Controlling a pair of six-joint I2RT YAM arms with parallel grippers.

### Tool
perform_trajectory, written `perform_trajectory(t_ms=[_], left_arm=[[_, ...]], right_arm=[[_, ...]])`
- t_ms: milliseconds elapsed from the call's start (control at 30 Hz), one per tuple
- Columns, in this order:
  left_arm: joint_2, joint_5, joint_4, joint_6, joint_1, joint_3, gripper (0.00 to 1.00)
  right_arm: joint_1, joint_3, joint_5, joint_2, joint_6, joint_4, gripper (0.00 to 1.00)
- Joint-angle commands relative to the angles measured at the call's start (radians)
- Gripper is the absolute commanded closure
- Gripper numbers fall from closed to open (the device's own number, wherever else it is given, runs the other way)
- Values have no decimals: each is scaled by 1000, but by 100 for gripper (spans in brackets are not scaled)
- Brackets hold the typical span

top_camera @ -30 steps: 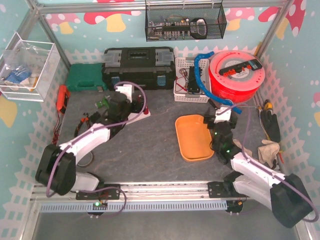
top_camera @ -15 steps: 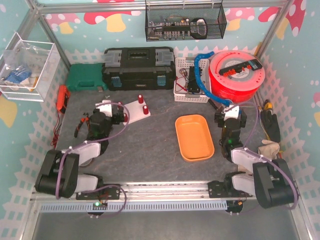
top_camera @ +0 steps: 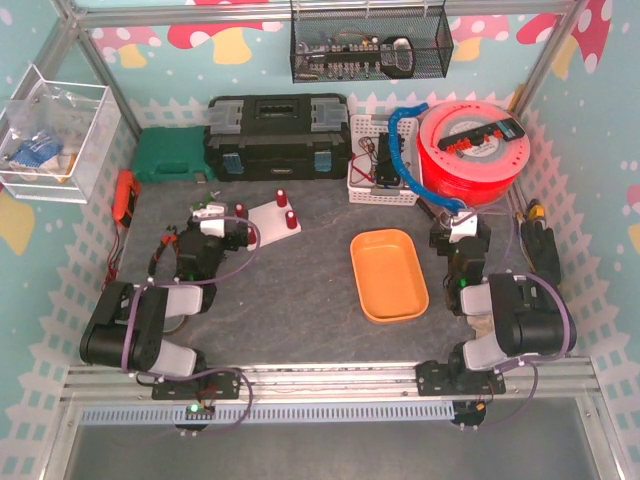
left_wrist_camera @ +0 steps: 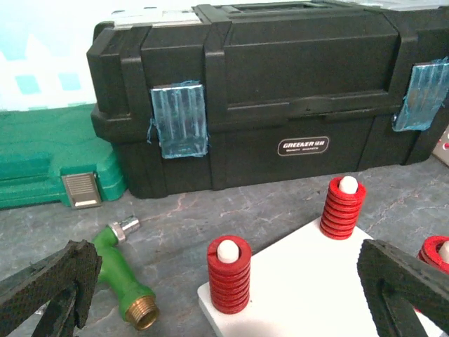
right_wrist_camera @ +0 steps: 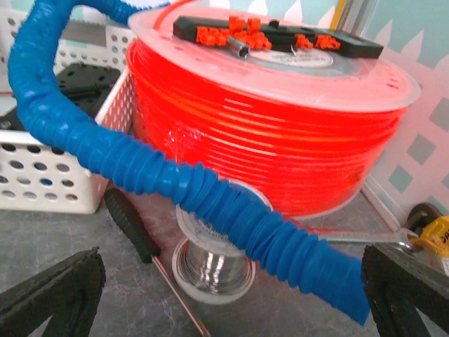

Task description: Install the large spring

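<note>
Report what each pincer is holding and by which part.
Nothing is held. The left pincer stands open before the red springs on the white plate; the right pincer stands open before the blue hose.

Glossy spring (left_wrist_camera: 229,281), matt plastic toolbox (left_wrist_camera: 280,91)

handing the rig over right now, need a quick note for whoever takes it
Left gripper: open, empty, facing the white plate.
Right gripper: open, empty, facing the orange spool.
Springs: four red springs sit over pegs on the plate; no loose one in view.
Done: installation looks complete, though I cannot tell which spring is the large one.
Left: probably just check that each is fully seated.
</note>
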Motion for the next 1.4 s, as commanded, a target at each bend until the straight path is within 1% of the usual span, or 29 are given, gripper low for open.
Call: perform_trajectory(t_ms=[0, 33, 67, 133, 167, 200, 267, 333, 467, 500, 533, 567, 600, 633, 700, 733, 767, 800, 867, 933, 1033, 1367], left_arm=[[9, 58, 42, 10, 17, 3, 1], [9, 57, 54, 9, 17, -1, 1], [7, 57, 65, 10, 17, -9, 1], [0, 56, 82, 8, 17, -21, 1], [-2, 56, 98, 8, 17, -31, 1], [-6, 56, 109, 7, 17, -39, 1], [-12, 54, 134, 6, 17, -56, 1], [-18, 54, 163, 3, 18, -74, 1], [-13, 56, 236, -26, 42, -112, 1], [5, 61, 278, -41, 54, -129, 1], [53, 83, 354, -40, 63, -149, 1], [101, 83, 476, -39, 66, -170, 1], [76, 65, 445, -50, 67, -159, 1], [56, 75, 334, -51, 69, -133, 1], [86, 80, 375, -57, 77, -132, 1], [76, 77, 322, -60, 78, -120, 1], [72, 85, 313, -64, 83, -112, 1], [82, 89, 341, -66, 87, -119, 1], [75, 90, 317, -67, 88, -114, 1], [78, 79, 344, -69, 87, -123, 1], [73, 80, 322, -70, 86, -117, 1], [76, 80, 327, -72, 88, -117, 1]], right_arm=[[-20, -20, -110, 31, 3, 176, 1], [-20, -38, -112, 47, -4, 231, 1], [-20, -36, -109, 29, 2, 190, 1], [-20, -37, -72, 42, 14, 219, 1], [-20, -34, -67, 35, 18, 198, 1], [-20, -28, -65, 31, 20, 178, 1], [-20, -32, -64, 37, 18, 205, 1], [-20, -30, -63, 32, 18, 185, 1], [-20, -31, -63, 34, 18, 191, 1], [-20, -31, -63, 32, 18, 190, 1], [-20, -31, -63, 33, 18, 189, 1], [-20, -31, -63, 33, 18, 190, 1], [-20, -31, -63, 32, 18, 190, 1], [-20, -31, -63, 33, 18, 189, 1], [-20, -31, -63, 32, 18, 190, 1], [-20, -31, -63, 32, 18, 190, 1], [-20, -31, -63, 32, 18, 190, 1], [-20, -31, -63, 33, 18, 191, 1], [-19, -31, -63, 32, 18, 191, 1], [-19, -31, -64, 32, 18, 190, 1], [-20, -31, -63, 32, 18, 191, 1], [-20, -31, -63, 33, 19, 191, 1]])
